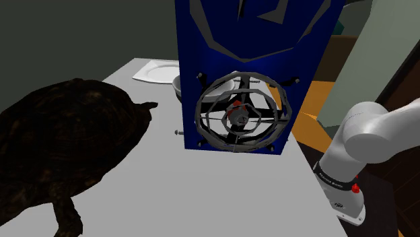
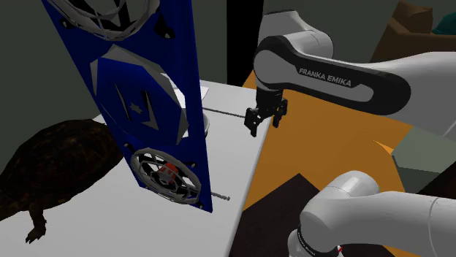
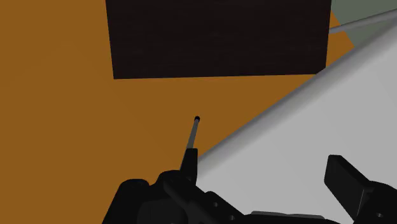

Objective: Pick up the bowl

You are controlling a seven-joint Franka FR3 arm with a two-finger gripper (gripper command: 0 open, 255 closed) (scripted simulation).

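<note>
A white bowl stands on the white table, mostly hidden behind a tall blue box with a wire fan grille. In the second exterior view a pale rim, likely the bowl, peeks out past the blue box. My black gripper hangs open above the table's edge, to the right of that rim and apart from it. In the wrist view the gripper has its fingers spread with nothing between them, over the table edge and orange floor.
A large dark turtle figure covers the table's left part in the shoulder view. A white plate lies at the far edge beside the bowl. A thin rod sticks out from the blue box toward the gripper. A dark rug lies on the orange floor.
</note>
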